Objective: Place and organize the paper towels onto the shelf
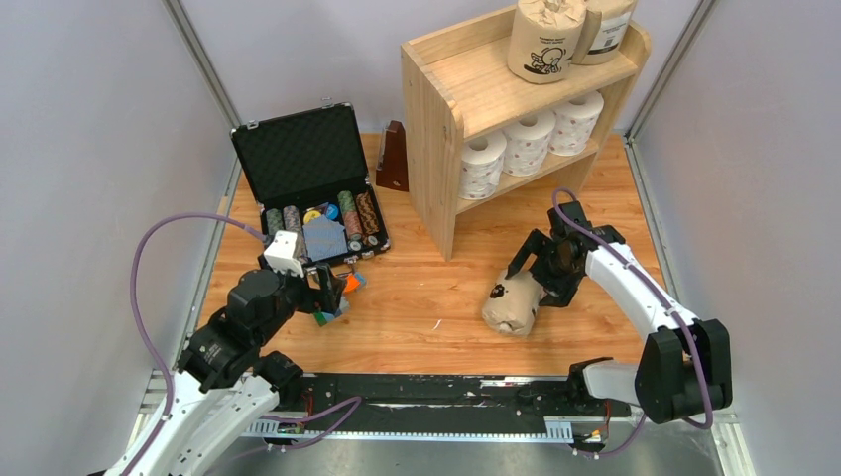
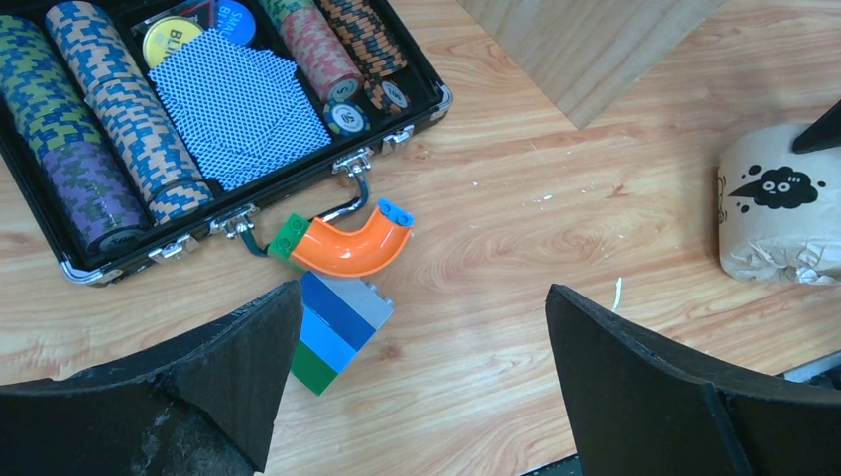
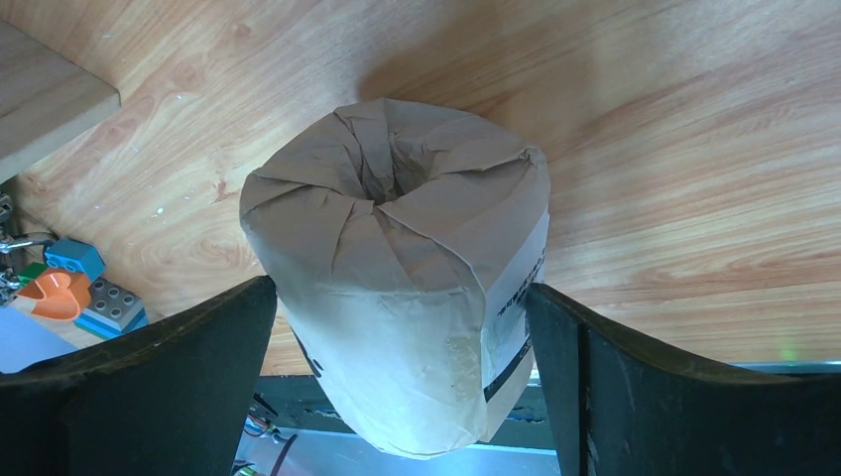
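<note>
The pine shelf (image 1: 466, 84) stands at the back right. Two kraft-wrapped paper towels (image 1: 543, 40) stand on its top. Three white ones (image 1: 529, 142) sit in a row on the lower tier. A third kraft roll (image 1: 511, 302) lies tilted on the table in front of the shelf. My right gripper (image 1: 533, 281) straddles it. In the right wrist view the roll (image 3: 397, 248) fills the gap between the wide-apart fingers (image 3: 402, 288) and brushes both, unsqueezed, crimped end towards the camera. My left gripper (image 1: 332, 293) is open and empty (image 2: 424, 288) near the toy bricks; the kraft roll (image 2: 779, 213) shows far right.
An open black case (image 1: 307, 164) holding poker chips and cards lies at the back left. Toy bricks (image 2: 337, 327) and an orange curved piece (image 2: 347, 248) lie at its front edge, by my left finger. A dark wooden wedge (image 1: 394, 159) stands left of the shelf.
</note>
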{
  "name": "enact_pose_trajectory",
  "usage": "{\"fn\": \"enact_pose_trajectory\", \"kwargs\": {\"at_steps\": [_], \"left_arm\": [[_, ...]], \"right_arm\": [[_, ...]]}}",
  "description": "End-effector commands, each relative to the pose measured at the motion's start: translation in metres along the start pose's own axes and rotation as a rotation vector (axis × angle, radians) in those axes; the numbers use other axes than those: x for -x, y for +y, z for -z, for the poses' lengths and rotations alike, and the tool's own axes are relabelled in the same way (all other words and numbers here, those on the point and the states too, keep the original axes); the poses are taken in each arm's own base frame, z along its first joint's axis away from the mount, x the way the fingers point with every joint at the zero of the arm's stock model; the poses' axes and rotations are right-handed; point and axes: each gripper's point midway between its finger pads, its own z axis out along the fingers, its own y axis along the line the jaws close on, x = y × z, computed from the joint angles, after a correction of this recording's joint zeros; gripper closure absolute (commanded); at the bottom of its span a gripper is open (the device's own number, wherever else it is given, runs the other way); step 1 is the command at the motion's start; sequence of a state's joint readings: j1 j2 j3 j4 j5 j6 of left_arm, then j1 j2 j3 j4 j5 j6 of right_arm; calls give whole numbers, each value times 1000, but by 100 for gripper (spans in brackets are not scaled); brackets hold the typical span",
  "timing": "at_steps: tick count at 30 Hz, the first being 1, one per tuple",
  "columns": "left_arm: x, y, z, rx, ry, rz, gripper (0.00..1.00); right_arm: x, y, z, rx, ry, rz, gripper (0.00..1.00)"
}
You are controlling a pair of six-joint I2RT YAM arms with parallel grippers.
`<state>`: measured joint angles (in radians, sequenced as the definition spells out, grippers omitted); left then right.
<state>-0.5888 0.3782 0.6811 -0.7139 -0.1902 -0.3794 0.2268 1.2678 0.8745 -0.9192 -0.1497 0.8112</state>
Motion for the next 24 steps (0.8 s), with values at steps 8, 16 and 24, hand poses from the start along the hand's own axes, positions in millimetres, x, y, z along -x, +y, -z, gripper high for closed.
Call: {"fn": "enact_pose_trajectory", "kwargs": {"at_steps": [8,16,24], "left_arm": [[4,2,-4,22,-1,-8,0],[5,1,-2,13,-9,-4,0],[6,1,-2,14,-12,-10,0]], "right_arm": [[-8,-1,-20,44,89,91,0],[-21,-2,-30,79,160,128,1],[-1,27,8,223,1,216,22]]}}
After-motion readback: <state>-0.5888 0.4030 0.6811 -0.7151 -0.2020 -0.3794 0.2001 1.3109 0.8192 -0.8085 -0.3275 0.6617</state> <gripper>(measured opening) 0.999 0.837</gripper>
